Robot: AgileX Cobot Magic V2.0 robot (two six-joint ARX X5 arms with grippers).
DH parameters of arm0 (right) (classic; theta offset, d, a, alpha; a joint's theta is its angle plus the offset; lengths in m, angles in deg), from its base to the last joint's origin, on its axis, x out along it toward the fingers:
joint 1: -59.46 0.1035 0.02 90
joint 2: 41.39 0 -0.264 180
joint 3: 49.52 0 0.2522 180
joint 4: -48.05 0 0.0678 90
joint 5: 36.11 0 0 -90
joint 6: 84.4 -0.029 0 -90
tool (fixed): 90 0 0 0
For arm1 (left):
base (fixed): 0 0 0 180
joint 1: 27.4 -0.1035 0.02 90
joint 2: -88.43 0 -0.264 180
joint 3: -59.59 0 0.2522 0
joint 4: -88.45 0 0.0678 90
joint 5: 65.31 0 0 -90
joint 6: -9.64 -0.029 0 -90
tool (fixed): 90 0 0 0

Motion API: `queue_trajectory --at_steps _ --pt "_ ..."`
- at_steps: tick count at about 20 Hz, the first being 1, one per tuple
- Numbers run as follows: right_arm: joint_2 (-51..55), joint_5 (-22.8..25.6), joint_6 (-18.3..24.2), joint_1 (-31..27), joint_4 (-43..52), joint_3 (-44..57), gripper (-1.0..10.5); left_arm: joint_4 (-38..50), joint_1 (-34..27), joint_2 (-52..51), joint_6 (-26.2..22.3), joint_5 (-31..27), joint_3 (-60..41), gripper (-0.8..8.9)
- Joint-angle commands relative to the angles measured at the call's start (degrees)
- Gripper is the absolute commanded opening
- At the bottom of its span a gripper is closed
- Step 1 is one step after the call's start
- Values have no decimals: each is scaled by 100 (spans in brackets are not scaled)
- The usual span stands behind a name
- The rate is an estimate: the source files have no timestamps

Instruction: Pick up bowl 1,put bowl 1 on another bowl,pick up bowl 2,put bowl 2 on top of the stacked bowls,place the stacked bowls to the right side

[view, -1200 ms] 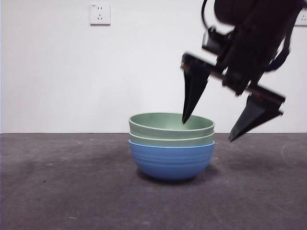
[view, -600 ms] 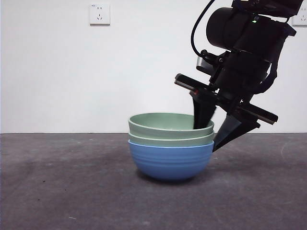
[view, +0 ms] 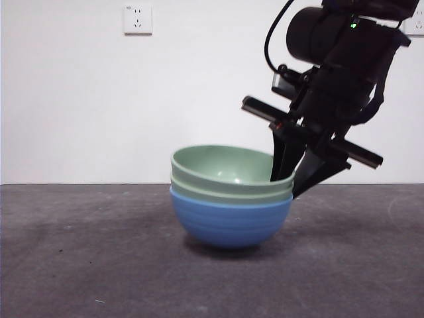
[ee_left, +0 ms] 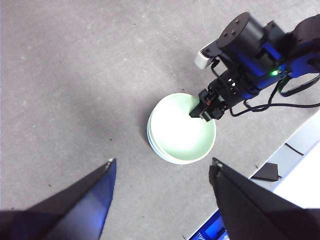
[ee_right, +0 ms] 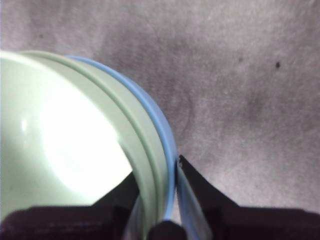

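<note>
Blue bowl (view: 230, 225) carrying 2 green bowls (view: 228, 173): stacking done. Right gripper (view: 293, 179) clamping stack's rim, tilting it; shift rightward pending. Left gripper (ee_left: 162, 172) waiting, spread, empty.

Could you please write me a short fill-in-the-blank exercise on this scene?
1. The lowest bowl of the stack is ____ in colour.
2. The right hand grips the stack's ____.
3. The left hand is ____, well above the table.
4. On the wall is a white ____.

Missing: blue; rim; open; socket
</note>
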Motion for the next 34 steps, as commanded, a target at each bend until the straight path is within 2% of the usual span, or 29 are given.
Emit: queue_trajectory --at_steps 1,8,11,14,23,24,27,28,34 --pt "284 7 31 -197 79 28 -12 -20 17 -2 -57 -9 -13 318" --pt "442 24 415 -1388 -28 28 -12 -44 17 -2 -57 -7 -13 318" --pt "439 186 612 -1829 -33 28 -12 -44 17 -4 -57 -7 -13 318" --pt "328 164 640 -2151 -35 28 -12 -26 17 -2 -57 -7 -13 318" --pt "-199 181 831 -2277 -33 28 -11 -17 17 -2 -52 -7 -13 318" --pt "-199 170 866 -2277 -33 28 14 -26 17 -2 -52 -7 -13 318" --pt "-199 157 870 -2275 -72 28 204 -20 17 -2 -55 -7 -13 318" --pt "-199 122 870 -2275 -72 28 234 -20 17 -2 -55 -7 -13 318" --pt "-133 118 870 -2275 -48 28 263 -20 17 -2 -55 -7 -13 318"
